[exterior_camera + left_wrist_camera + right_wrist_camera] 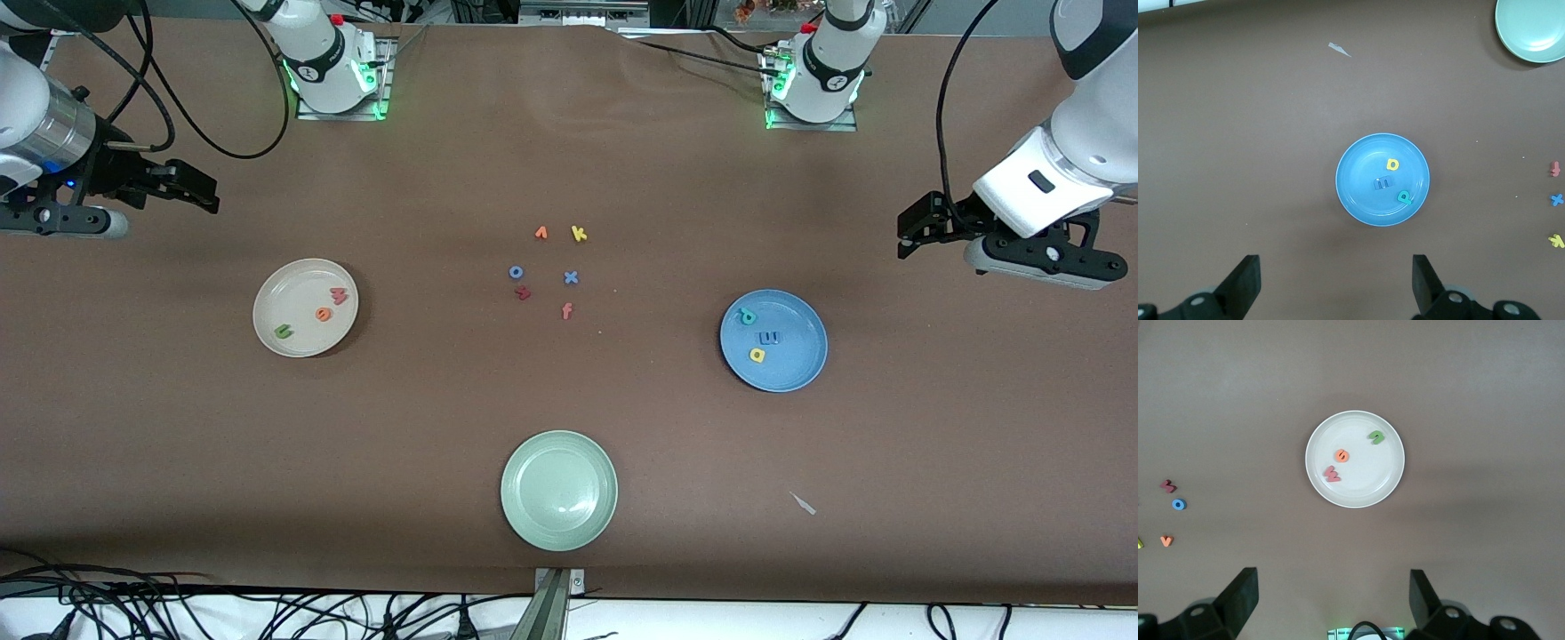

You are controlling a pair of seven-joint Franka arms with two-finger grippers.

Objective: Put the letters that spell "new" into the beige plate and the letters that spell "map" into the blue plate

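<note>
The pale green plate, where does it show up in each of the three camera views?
Front view: pale green plate, nearest the camera, midway between the two arms' ends.
Left wrist view: partly cut off at a corner.
Right wrist view: not in it.
Shared landmark: the blue plate, with the paper scrap near it.

The beige plate (1355, 495) held the green n (1377, 437), orange e (1342, 456) and salmon-pink w (1332, 475); the right gripper (1331, 600) hung with fingers wide apart.

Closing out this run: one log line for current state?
beige plate: n, e, w in | blue plate: m, a, p in | left gripper: open, over table | right gripper: open, over table
</note>
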